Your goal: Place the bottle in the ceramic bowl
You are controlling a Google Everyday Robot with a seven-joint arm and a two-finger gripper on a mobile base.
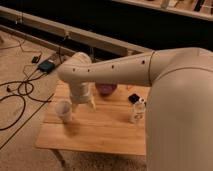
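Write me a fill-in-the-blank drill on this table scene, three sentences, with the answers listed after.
1. The claw hangs open above the wooden table, right beside the white ___.
2. The bottle stands ___ on the table, outside the ceramic bowl.
3. Of the things on the table, the one farthest from the camera is the ___.
Missing words: cup; upright; ceramic bowl.
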